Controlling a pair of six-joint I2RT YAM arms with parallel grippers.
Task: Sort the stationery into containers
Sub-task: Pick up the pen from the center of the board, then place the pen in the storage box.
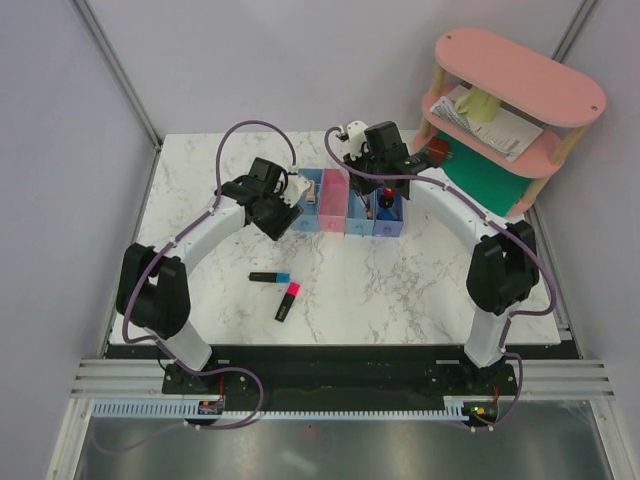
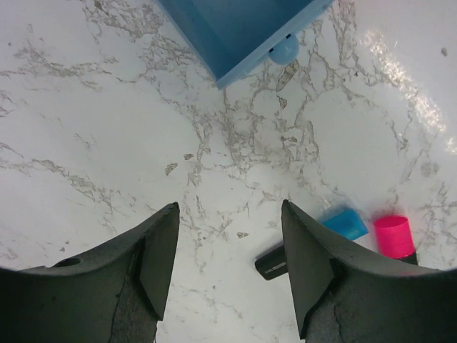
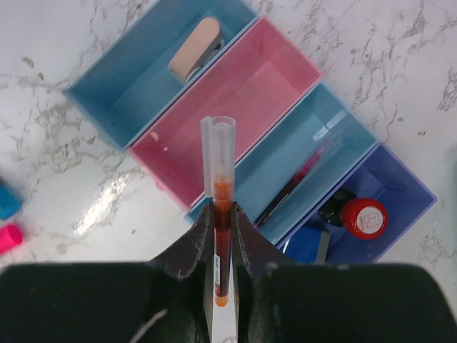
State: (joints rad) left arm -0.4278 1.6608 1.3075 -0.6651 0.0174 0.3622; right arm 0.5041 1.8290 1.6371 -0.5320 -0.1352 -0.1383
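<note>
Right claw (image 3: 221, 212) pinching orange pen (image 3: 222, 187); left claw (image 2: 228, 218) spread; bottle (image 3: 363, 218) cap marking unreadable, perhaps logo.

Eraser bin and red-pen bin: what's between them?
The pink bin, empty. The eraser bin and red pen bin flank it; the right wrist view shows it.

The left arm (image 1: 205, 232) and right arm (image 1: 462, 212) share white tubular links, bulky black joint housings and black bases. Thin purple cables (image 1: 258, 124) loop along each. Their fingers (image 2: 153, 264) are matte black, wedge-shaped and slightly grainy.
</note>
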